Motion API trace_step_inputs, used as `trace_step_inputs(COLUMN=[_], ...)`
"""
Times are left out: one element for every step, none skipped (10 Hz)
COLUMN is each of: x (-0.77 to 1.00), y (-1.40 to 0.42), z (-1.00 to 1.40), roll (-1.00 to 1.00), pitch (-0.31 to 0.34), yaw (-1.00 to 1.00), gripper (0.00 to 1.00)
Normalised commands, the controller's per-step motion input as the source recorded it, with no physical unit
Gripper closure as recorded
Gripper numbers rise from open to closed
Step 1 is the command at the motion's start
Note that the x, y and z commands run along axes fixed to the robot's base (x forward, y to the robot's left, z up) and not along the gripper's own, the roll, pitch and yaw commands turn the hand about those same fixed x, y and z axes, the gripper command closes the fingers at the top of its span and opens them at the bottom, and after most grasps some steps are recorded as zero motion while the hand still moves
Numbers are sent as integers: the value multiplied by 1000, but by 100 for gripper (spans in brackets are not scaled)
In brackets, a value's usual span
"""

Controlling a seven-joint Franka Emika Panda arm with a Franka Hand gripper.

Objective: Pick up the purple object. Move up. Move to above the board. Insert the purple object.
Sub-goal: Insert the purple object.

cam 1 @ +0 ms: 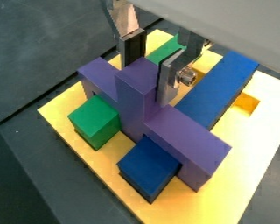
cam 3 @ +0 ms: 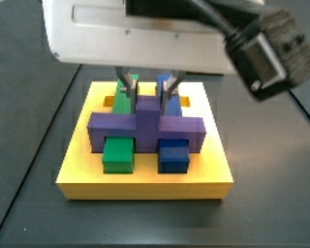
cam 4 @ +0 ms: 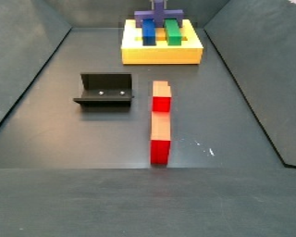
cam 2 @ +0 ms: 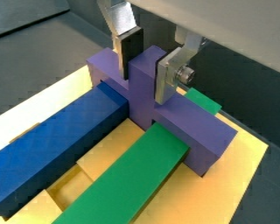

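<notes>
Gripping: the gripper (cam 1: 153, 63) is closed on the raised central ridge of the purple object (cam 1: 154, 118), its silver fingers (cam 2: 166, 77) pressed against either side of the ridge in both wrist views.
Gripper place: directly above the board (cam 3: 144, 181), hanging from the white wrist housing that fills the upper part of a side view.
Purple object: lies crosswise over the green bar (cam 2: 129, 184) and the blue bar (cam 2: 55, 150), its crossbar level (whether its legs are fully down in the slots cannot be told).
Board: yellow slab at the far end of the dark floor in a side view (cam 4: 163, 56); the bars run side by side along it, green and blue ends showing in front of the crossbar (cam 3: 146, 131).
Elsewhere: the fixture (cam 4: 104, 91) stands mid-floor, well apart from the board, and the long red block (cam 4: 161, 120) lies flat just beside it.
</notes>
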Motion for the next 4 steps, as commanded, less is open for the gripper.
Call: trace_step_inputs(x=[-446,-289,-83,0], y=[0,0,0,0], z=[-623,-566,-214,0], roll=[0,0,0,0], pitch=[-171,-133,-43,0], yaw=[0,0,0,0], gripper=[100,100,100,100])
